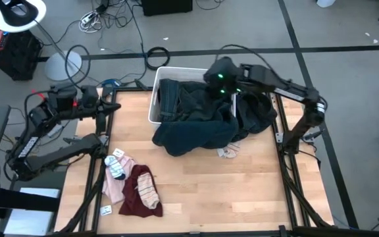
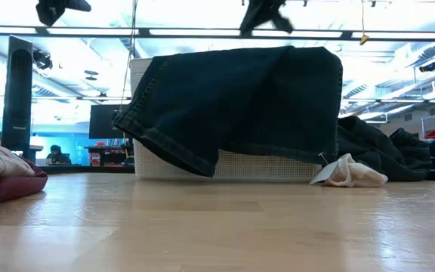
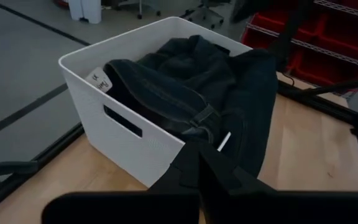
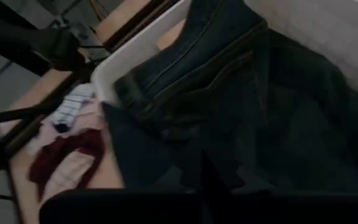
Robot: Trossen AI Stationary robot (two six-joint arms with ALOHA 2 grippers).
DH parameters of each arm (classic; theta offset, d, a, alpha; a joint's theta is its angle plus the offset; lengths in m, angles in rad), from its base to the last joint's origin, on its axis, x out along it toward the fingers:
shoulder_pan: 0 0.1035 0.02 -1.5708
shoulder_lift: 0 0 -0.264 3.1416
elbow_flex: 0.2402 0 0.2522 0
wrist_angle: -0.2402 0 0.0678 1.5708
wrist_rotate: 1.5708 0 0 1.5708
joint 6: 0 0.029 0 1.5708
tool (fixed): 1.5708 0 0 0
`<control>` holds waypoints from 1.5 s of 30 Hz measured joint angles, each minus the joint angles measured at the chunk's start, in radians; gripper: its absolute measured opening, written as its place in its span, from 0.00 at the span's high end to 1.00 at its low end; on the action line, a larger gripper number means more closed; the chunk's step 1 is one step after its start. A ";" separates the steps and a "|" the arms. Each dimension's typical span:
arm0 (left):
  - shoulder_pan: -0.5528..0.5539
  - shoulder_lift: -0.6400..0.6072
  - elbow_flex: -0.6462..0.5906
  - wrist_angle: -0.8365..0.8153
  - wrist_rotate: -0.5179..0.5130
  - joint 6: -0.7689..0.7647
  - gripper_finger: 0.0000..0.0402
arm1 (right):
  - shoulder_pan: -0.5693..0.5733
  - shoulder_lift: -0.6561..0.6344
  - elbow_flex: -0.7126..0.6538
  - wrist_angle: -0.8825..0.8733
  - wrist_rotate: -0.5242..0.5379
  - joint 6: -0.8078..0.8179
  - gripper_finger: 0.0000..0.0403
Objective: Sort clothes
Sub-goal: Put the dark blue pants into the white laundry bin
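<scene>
A: Quick pass. Where are the clothes?
B: Most sit at the white bin (image 1: 154, 105) on the far side of the worktop (image 1: 242, 197). The large dark teal garment (image 1: 193, 128) fills the bin and spills over its near wall onto the wood. In the low view it drapes down across most of the bin's front.

A: Anything beside it?
B: A black garment (image 1: 258, 112) heaped just right of the bin, touching the teal one. A small pale piece (image 1: 227, 151) lies on the worktop at the teal garment's near edge.

A: The sorted side?
B: Near-left of the worktop: a maroon garment (image 1: 131, 194) with a striped sock (image 1: 148, 189) on top, a pink garment (image 1: 114, 184) touching it, and another striped sock (image 1: 115, 166) on the pink one. All well apart from the bin.

A: Right hand?
B: The right hand (image 1: 221, 82) is above the bin's right side, over the teal fabric. Fingers pressed together, gripping nothing I can see.

A: Left hand?
B: The left hand (image 3: 199, 165) is off the worktop's left edge, pointed toward the bin. Fingers together, tips meeting, nothing between them.

A: Other stuff?
B: Cables on the floor behind the bin, a white ring lamp (image 1: 20, 14) at far left.
</scene>
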 joint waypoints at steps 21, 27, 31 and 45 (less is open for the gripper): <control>0.000 -0.063 -0.145 0.020 0.099 -0.008 1.00 | 0.581 -0.088 -0.135 -0.217 0.469 0.754 0.99; 0.000 -0.063 -0.145 0.019 0.126 -0.007 1.00 | 0.642 -0.087 -0.326 -0.104 0.469 0.907 0.96; 0.000 -0.063 -0.145 0.019 0.129 -0.006 1.00 | 0.655 -0.087 -0.481 0.074 0.494 0.977 0.93; 0.000 -0.063 -0.145 0.018 0.130 -0.036 1.00 | 0.640 -0.087 -1.035 1.020 0.622 0.982 0.68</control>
